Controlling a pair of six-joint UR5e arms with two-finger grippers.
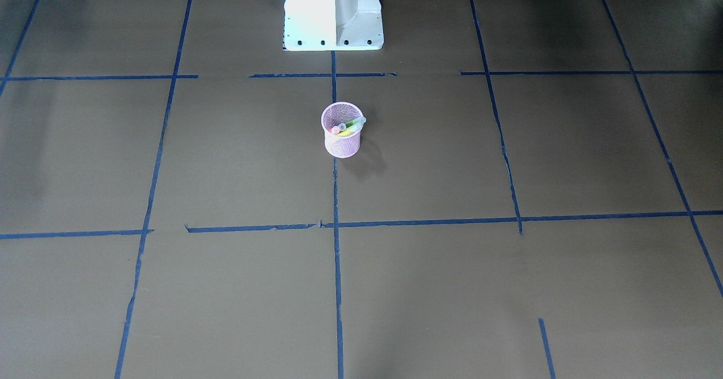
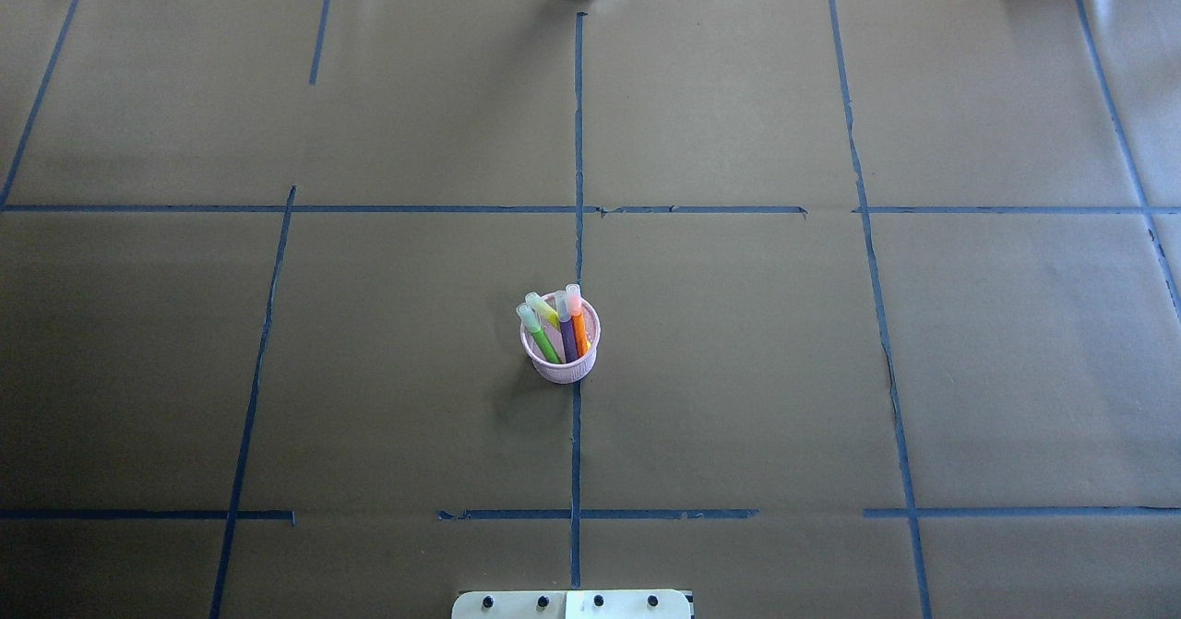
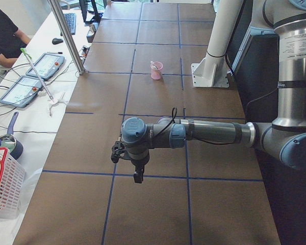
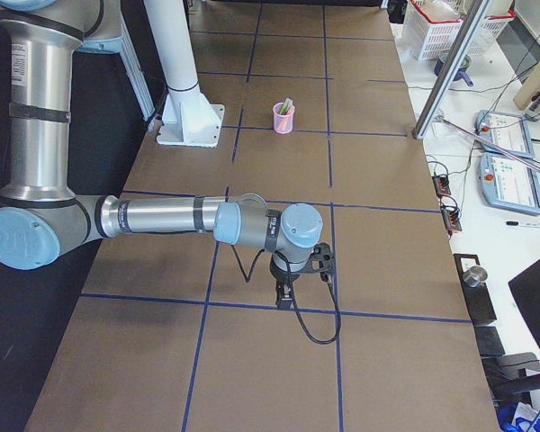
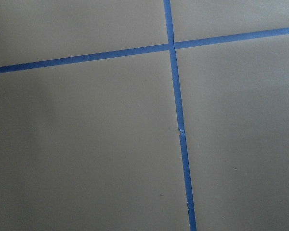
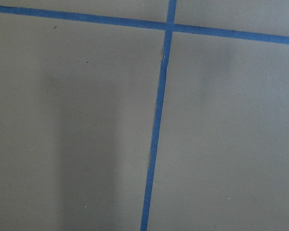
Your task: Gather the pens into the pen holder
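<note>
Looking down from the front-facing camera, I see the small round pink wire-mesh pen holder [image 1: 342, 142] standing upright on the brown paper-covered table [image 1: 226, 158]. It sits right on one of the blue tape lines [image 1: 337, 266], a little way out from the white robot pedestal [image 1: 333, 12]. The slim coloured pens [image 1: 351, 125] lean inside it, their pale caps poking over the rim.

From overhead I count four, all caps up: a green pen [image 2: 547, 347], a yellow pen [image 2: 548, 315], a purple pen [image 2: 567, 338] and an orange pen [image 2: 579, 333]. Every pen I can find is in the cup. I'd judge the sticks light, stiff and smooth, best pinched across the barrel near its middle. The mesh cup looks light enough to tip if knocked at the rim.

From the left end, the left gripper [image 3: 137, 176] hangs over the near stretch of table, well apart from the holder. I cannot tell whether its jaws are parted. An operator [image 3: 2, 35] sits beside the teach pendants [image 3: 35, 76].

From the right end, the right gripper [image 4: 286, 297] hangs likewise, far from the cup, and again I cannot tell how it is set.

Both wrist views show only flat matte paper and tape crossings, with no fingers in sight.
</note>
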